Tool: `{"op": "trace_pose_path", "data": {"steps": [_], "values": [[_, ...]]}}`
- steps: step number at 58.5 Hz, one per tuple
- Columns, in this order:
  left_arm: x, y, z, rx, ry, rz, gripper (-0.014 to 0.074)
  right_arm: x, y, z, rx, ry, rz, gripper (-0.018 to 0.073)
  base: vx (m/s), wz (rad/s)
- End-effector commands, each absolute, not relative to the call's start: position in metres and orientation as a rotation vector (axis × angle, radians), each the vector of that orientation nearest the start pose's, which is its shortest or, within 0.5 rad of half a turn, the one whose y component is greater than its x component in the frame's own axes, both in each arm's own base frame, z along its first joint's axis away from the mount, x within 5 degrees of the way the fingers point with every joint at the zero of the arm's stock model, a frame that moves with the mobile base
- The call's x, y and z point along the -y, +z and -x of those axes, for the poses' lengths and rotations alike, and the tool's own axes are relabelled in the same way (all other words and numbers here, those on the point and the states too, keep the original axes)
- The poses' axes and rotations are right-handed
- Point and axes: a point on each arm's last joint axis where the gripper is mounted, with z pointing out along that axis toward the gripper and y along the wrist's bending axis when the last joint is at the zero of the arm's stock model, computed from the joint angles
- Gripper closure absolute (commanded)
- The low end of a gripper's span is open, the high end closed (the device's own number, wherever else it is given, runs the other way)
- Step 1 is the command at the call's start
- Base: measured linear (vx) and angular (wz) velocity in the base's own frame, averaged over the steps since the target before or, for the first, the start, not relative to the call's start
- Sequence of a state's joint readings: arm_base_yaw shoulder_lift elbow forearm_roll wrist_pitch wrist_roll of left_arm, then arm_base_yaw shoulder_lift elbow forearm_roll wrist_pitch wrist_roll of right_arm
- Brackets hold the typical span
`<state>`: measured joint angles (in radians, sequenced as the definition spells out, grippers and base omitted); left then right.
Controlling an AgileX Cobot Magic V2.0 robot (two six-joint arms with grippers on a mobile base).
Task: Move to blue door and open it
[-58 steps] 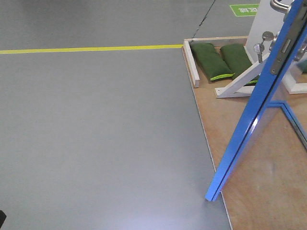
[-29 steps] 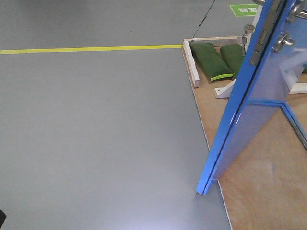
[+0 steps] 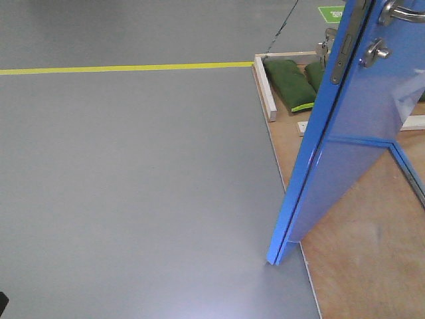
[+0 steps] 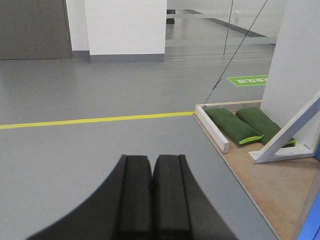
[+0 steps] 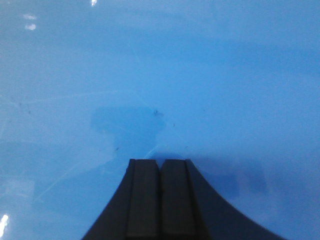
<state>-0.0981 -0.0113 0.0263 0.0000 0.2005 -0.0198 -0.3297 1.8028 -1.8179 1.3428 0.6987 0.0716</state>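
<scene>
Door (image 3: 355, 126) gleams glossy blue, silver lever handle (image 3: 402, 13) above round lock (image 3: 376, 50).

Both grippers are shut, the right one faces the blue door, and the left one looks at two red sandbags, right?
No, the sandbags are green, not red; the left wrist view shows it. Both the left gripper and the right gripper are shut, and the right one faces the blue door.

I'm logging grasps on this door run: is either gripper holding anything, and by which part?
Nothing is held. The left gripper is shut and empty; the right gripper, also shut and empty, faces the blue door.
</scene>
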Motion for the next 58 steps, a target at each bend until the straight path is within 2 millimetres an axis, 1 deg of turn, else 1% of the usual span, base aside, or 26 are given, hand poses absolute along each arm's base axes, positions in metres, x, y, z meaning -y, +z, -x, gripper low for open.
{"op": "trace_pose_path", "data": {"steps": [1,58], "values": [[0.0055,0.2033,-0.0543,-1.578,-0.104,-0.054,0.0524,0.0773,0.4625,-0.4002,-1.489,1.329,-0.845,0.0561,0.0,0.0],[0.0055,0.2033,-0.0543,-1.578,-0.104,-0.054,0.0524,0.0773,0.4625,-0.4002,-1.489,1.329,-0.845,0.0561,0.0,0.0]]}}
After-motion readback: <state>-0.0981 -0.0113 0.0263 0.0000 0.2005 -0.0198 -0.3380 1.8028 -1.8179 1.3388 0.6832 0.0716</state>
